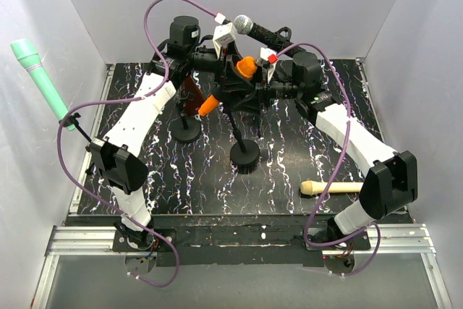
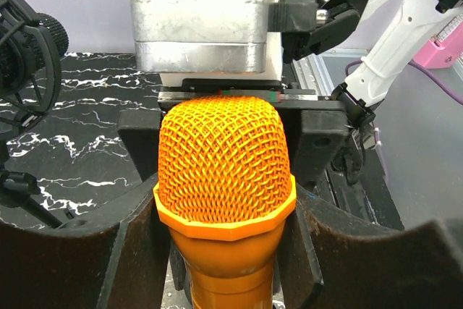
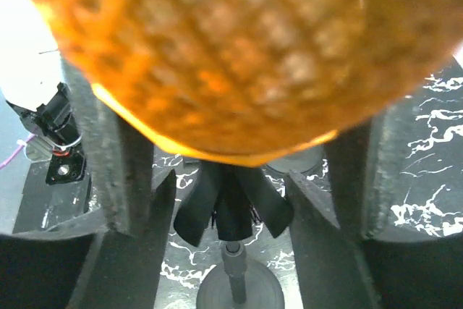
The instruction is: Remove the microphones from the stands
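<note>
The orange microphone [image 1: 244, 67] hangs tilted above the table's back middle, its tail [image 1: 210, 104] pointing down-left. My left gripper [image 1: 237, 70] is shut on it just under the mesh head [image 2: 224, 157], one finger [image 2: 139, 150] on each side. My right gripper [image 1: 257, 81] faces it from the right. In the right wrist view its fingers [image 3: 123, 157] stand apart, and the blurred orange head [image 3: 231, 48] fills the view above and in front of them. Between them the stand's black clip [image 3: 233, 208] shows with its prongs empty, above the round base [image 1: 244, 155].
A second round stand base [image 1: 186, 129] sits left of the first. A black microphone with a silver head [image 1: 253, 28] is held at the back. A green microphone [image 1: 40, 77] is clipped at the far left. A beige microphone [image 1: 329, 187] lies at the front right.
</note>
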